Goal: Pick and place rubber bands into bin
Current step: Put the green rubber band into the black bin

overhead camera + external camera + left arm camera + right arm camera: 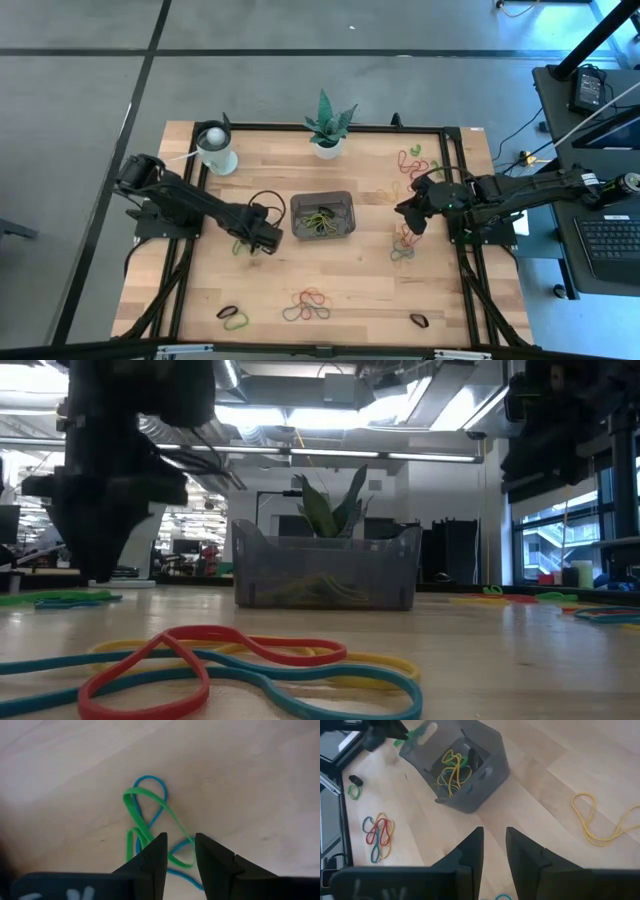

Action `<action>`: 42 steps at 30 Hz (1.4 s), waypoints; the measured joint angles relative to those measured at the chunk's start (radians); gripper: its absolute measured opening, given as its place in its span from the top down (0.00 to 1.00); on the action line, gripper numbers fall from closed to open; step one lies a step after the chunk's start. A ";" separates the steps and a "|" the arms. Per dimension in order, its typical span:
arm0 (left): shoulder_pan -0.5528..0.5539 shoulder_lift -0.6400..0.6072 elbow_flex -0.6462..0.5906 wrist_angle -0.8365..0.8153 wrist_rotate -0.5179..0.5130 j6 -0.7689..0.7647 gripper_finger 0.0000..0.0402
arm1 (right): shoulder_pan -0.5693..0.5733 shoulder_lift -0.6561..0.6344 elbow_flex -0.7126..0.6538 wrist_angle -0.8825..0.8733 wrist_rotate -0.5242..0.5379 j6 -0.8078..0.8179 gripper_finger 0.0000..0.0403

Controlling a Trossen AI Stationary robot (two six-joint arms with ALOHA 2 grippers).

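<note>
your left gripper [262, 240] sits low over the wood just left of the bin [322, 216], and its fingers [159, 857] stand slightly apart with a green band [145, 815] and a blue band [150, 782] tangled on the table between and ahead of them; neither finger looks pressed onto the loops. your right gripper [412, 217] hangs to the right of the bin, its fingers [472, 851] a narrow gap apart and holding nothing, with a yellow band [600, 822] lying off to one side on the boards. the bin stands mid-table, in front of the potted plant [327, 126], and already has yellow and green bands [452, 767] inside. more loops lie in a red, blue and yellow cluster [308, 303] near the front edge, and a white cup [216, 148] stands at the back left.
</note>
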 joint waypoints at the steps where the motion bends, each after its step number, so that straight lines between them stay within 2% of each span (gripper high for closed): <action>1: 0.004 0.008 0.000 0.000 0.000 0.000 0.76 | 0.000 0.000 0.000 0.002 0.000 0.003 0.79; 16: 0.017 0.093 0.002 0.060 0.023 0.051 0.77 | 0.000 0.000 0.000 0.041 0.000 0.006 0.79; 20: 0.017 0.095 0.003 0.071 0.027 0.061 0.84 | 0.000 0.000 0.000 0.048 0.000 0.006 0.79; 24: 0.017 0.085 0.001 0.065 0.032 0.058 0.97 | 0.000 0.000 0.000 0.048 0.000 0.007 0.79; 26: 0.017 0.076 -0.001 0.023 0.033 0.039 0.98 | 0.000 0.000 0.000 0.049 0.000 0.007 0.79; 33: 0.007 -0.053 0.035 -0.139 0.031 0.017 0.99 | 0.000 0.000 0.000 0.054 0.000 0.029 0.79; 38: -0.012 -0.189 0.109 -0.206 -0.078 0.009 0.99 | 0.000 0.000 0.000 0.053 0.001 0.028 0.79; 42: -0.020 -0.272 0.178 -0.214 -0.149 0.087 0.99 | 0.000 0.000 0.000 0.053 0.001 0.025 0.79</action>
